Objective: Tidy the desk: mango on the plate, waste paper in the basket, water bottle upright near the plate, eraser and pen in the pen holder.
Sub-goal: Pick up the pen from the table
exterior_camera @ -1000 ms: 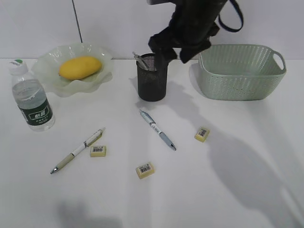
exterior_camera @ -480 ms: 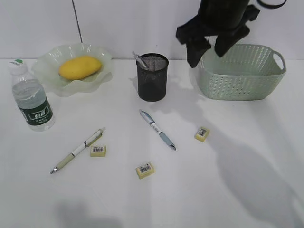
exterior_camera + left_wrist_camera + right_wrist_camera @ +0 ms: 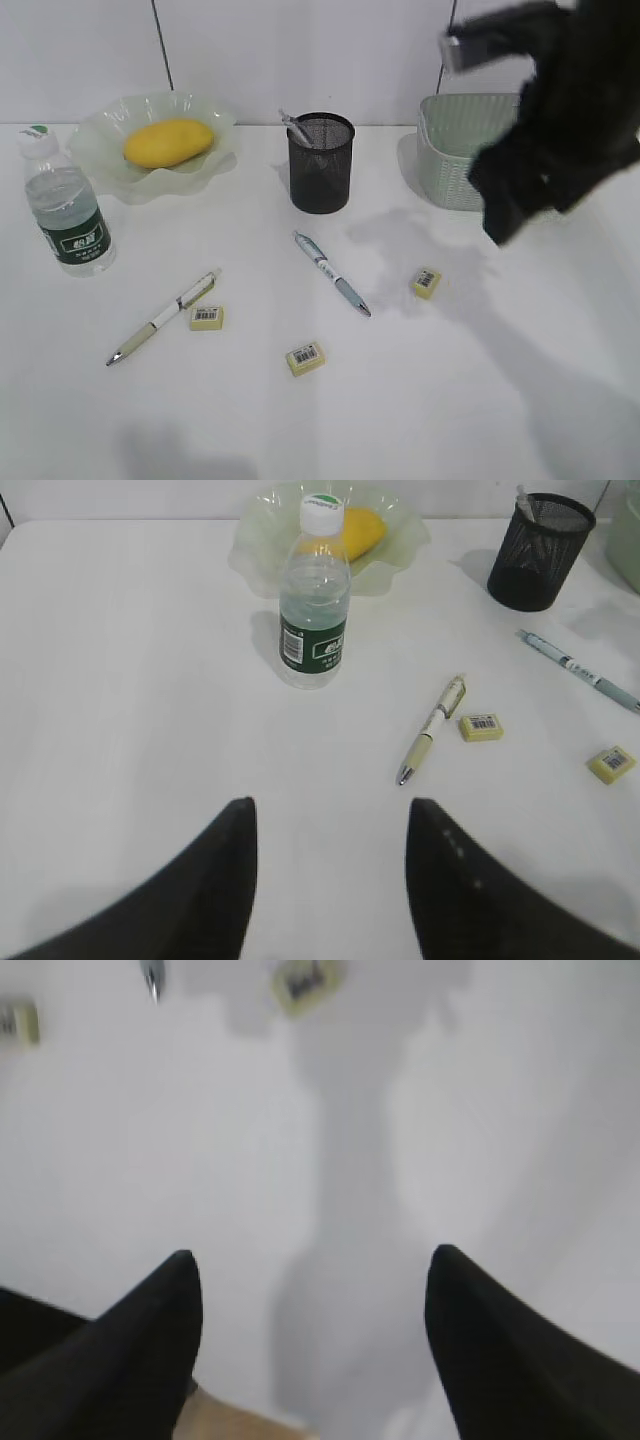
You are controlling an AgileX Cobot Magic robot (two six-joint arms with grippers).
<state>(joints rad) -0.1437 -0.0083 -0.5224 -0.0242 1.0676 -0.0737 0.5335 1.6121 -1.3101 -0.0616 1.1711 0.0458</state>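
Note:
The mango (image 3: 168, 142) lies on the plate (image 3: 214, 170), and the water bottle (image 3: 68, 212) stands upright on the desk (image 3: 250, 420) just left of it. The pen holder (image 3: 321, 165) has one pen (image 3: 293, 122) inside. Two pens (image 3: 165, 317) (image 3: 332, 273) and three erasers (image 3: 206, 318) (image 3: 305, 358) (image 3: 426, 283) lie loose on the desk. My right gripper (image 3: 312, 1260) is open and empty above bare desk, with its blurred arm (image 3: 560, 120) in front of the basket (image 3: 455, 150). My left gripper (image 3: 332, 805) is open and empty, well short of the bottle (image 3: 315, 610). The waste paper is out of view.
The right arm covers the right half of the basket in the exterior view. A white wall runs behind the desk. The desk's front edge (image 3: 230, 1425) shows just under the right jaws. The left arm is outside the exterior view.
The right arm swung from above the pen holder rightward and toward the exterior camera, in front of the basket, jaws staying open. The objects and the left gripper did not move.

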